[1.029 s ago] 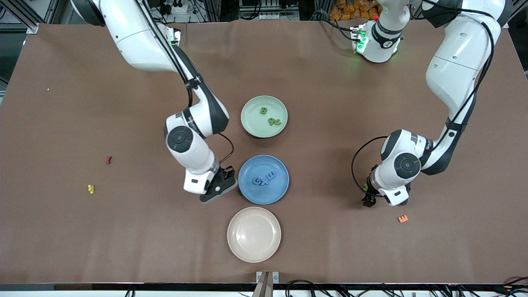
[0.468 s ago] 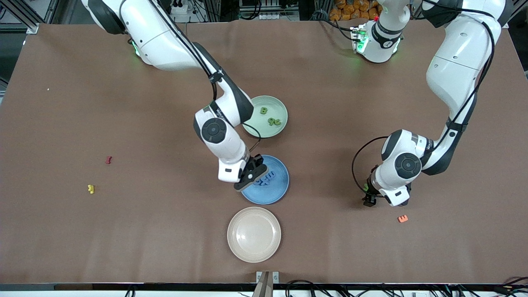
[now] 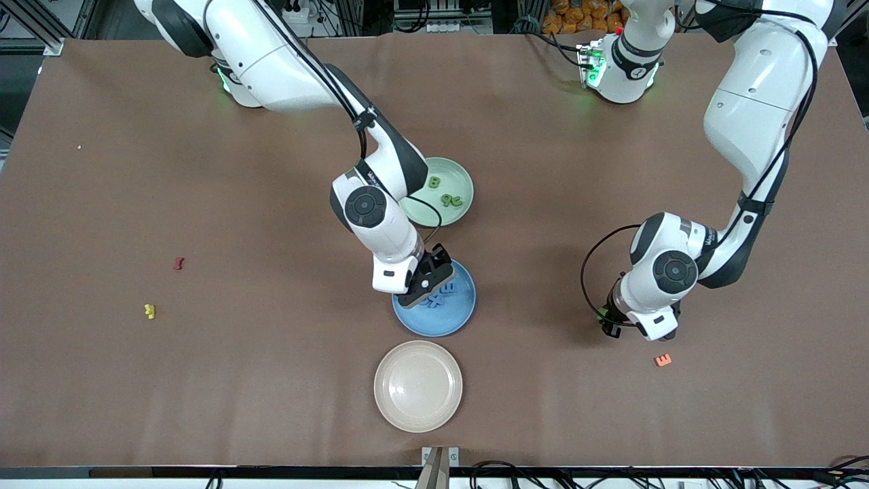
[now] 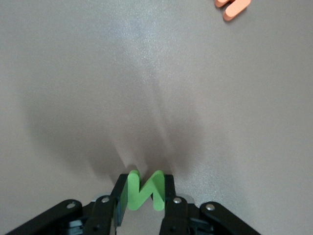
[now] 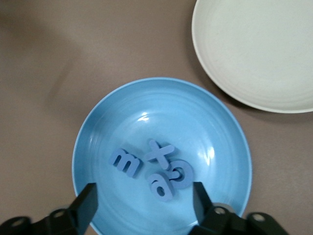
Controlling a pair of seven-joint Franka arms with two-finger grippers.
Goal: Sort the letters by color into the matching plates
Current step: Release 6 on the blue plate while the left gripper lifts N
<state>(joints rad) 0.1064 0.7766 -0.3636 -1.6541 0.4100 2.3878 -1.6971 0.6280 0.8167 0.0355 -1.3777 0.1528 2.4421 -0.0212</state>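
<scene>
My left gripper [image 4: 145, 190] is shut on a bright green letter [image 4: 145, 192], held upright between its fingers just above the brown table toward the left arm's end; the hand [image 3: 611, 327] shows there in the front view. My right gripper [image 5: 145, 192] hangs open over the blue plate [image 5: 146, 112], also seen in the front view [image 3: 426, 284]. Several blue letters [image 5: 161, 171] lie loose in that plate [image 3: 449, 324]. The mint green plate [image 3: 467, 183], farther from the front camera, holds three green letters [image 3: 433, 182] and is partly hidden by the right arm.
A cream plate [image 3: 418, 386] lies nearer to the front camera than the blue plate, its rim [image 5: 254, 54] in the right wrist view. An orange letter [image 3: 662, 360] lies beside the left hand. Red [image 3: 178, 263] and yellow [image 3: 149, 311] letters lie toward the right arm's end.
The right arm swung from beside the blue plate to over it and its gripper opened; another blue letter now lies in the plate. The left gripper closed on the green letter.
</scene>
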